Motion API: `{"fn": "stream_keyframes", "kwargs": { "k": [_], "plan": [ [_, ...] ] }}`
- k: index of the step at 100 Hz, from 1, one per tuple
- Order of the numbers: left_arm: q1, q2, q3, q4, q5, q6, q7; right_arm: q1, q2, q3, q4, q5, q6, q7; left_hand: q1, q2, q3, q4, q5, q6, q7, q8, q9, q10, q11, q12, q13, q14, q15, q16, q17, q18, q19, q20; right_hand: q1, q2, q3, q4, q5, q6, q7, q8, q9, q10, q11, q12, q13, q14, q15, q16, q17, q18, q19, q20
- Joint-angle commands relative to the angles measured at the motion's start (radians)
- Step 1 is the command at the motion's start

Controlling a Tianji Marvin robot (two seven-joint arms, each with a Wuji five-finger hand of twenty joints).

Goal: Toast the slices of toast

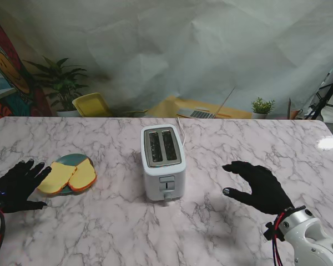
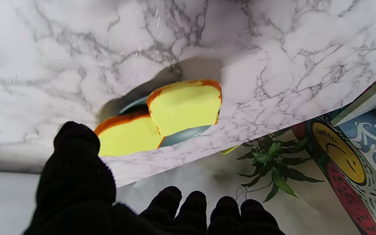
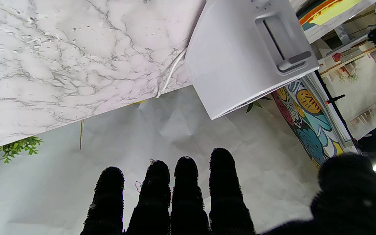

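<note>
Two toast slices (image 1: 69, 176) lie overlapped on a teal plate (image 1: 72, 160), left of the white toaster (image 1: 162, 162). Both robot hands, left robot hand (image 1: 14, 185) and right robot hand (image 1: 259, 186), hover spread and empty; the slices look light, stiff, best pinched by the crust edges.

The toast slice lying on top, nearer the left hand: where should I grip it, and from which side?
Judging from the stand view, pinch the upper toast slice by its raised outer edge, coming in from the left with the open left hand. That slice leans on the other slice and overhangs the plate, so fingers could likely slip beneath it.
</note>
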State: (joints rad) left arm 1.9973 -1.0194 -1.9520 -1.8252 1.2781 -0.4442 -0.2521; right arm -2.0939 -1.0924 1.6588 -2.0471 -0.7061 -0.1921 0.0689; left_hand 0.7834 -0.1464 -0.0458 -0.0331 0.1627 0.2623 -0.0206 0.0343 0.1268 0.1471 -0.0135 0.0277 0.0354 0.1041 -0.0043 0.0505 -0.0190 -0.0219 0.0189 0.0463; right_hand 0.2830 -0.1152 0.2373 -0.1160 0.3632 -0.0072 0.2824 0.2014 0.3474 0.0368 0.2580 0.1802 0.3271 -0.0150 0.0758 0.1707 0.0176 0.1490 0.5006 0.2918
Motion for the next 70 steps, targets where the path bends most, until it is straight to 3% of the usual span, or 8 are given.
{"fn": "stream_keyframes", "kwargs": {
  "k": [1,17,47,70],
  "plan": [
    [-0.009,0.01,0.004,0.024,0.003,-0.004,-0.025,-0.005,-0.001,-0.002,-0.003,0.001,0.005,0.004,0.032,-0.026,0.019,0.02,-0.028,0.04,-0.025,-0.022,-0.051,0.026,-0.026,-0.016,-0.028,0.004,-0.03,-0.016,-0.002,-0.034,-0.036,0.005,0.009,-0.02,0.006,0.022,0.007,0.014,-0.023,0.015,-0.004,0.001,0.001,-0.001,0.004,-0.003,-0.007,-0.007,-0.002,-0.01,-0.014,0.015],
    [-0.051,0.023,0.023,0.078,0.048,-0.035,-0.031,-0.006,0.0,-0.004,-0.006,0.004,0.007,0.01,0.119,-0.06,0.027,0.033,-0.027,0.053,-0.031,-0.047,-0.051,0.036,-0.026,-0.016,-0.026,0.003,-0.028,-0.03,0.003,-0.05,-0.041,-0.017,0.007,-0.018,0.004,0.022,0.005,0.013,-0.024,0.015,-0.005,0.001,0.001,-0.001,0.004,-0.003,-0.007,-0.007,-0.002,-0.01,-0.014,0.015],
    [-0.145,0.039,0.116,0.185,0.121,-0.008,0.008,-0.012,-0.003,0.001,-0.009,0.005,0.011,0.0,0.167,-0.06,0.031,0.039,-0.027,0.063,-0.034,-0.053,-0.052,0.039,-0.026,-0.016,-0.026,-0.004,-0.028,-0.032,0.004,-0.063,-0.044,-0.034,0.01,-0.019,0.003,0.022,0.007,0.014,-0.024,0.015,-0.003,0.0,0.001,-0.001,0.004,-0.003,-0.007,-0.007,-0.002,-0.008,-0.013,0.015],
    [-0.206,0.051,0.17,0.23,0.171,-0.007,-0.015,-0.015,-0.004,0.005,-0.009,0.005,0.01,-0.008,0.179,-0.056,0.027,0.039,-0.027,0.066,-0.034,-0.053,-0.052,0.051,-0.026,-0.016,-0.027,0.01,-0.028,-0.033,0.002,-0.046,-0.043,-0.043,0.01,-0.018,0.002,0.022,0.009,0.016,-0.024,0.015,-0.004,-0.001,0.001,-0.001,0.005,-0.005,-0.007,-0.007,-0.002,-0.009,-0.013,0.015]
  ]
}}
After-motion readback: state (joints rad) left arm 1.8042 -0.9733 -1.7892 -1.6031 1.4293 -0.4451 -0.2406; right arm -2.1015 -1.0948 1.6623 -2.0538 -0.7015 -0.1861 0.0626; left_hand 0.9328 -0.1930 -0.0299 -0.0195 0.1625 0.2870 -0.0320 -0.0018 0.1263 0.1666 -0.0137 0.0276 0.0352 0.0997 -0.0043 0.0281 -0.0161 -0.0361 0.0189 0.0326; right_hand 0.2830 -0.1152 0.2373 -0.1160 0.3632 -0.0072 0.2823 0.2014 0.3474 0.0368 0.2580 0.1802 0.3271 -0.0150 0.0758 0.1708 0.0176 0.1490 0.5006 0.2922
